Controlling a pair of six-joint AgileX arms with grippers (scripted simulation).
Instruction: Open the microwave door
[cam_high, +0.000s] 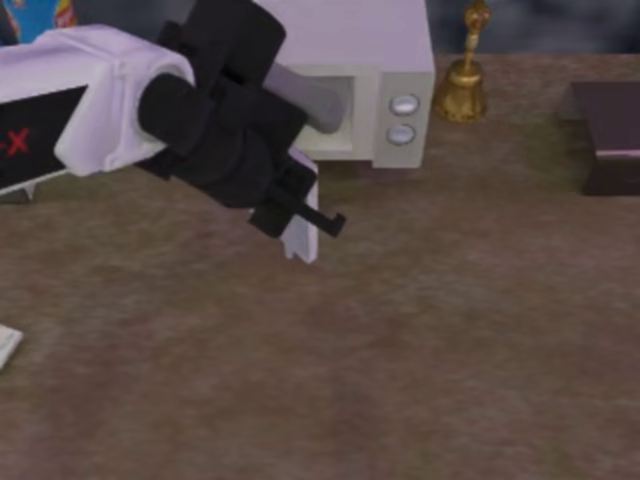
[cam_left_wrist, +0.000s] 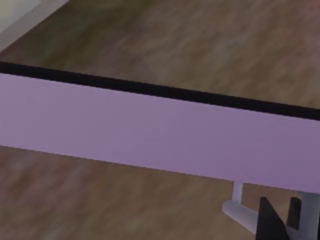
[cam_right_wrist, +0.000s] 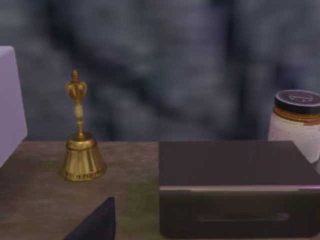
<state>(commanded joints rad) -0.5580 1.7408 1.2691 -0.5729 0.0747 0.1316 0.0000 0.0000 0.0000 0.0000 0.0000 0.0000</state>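
Observation:
The off-white microwave stands at the back of the table, with two round knobs on its front. Its cream cavity shows. The microwave door is swung out toward the table's front, mostly hidden under my left arm. In the left wrist view the door runs across as a pale band, edge on. My left gripper is shut on the door's thin handle bar. My right gripper is out of the top view and shows only as a dark corner.
A gold bell stands just right of the microwave. A dark brown box lies at the right edge, with a capped jar behind it. A white object pokes in at the left edge.

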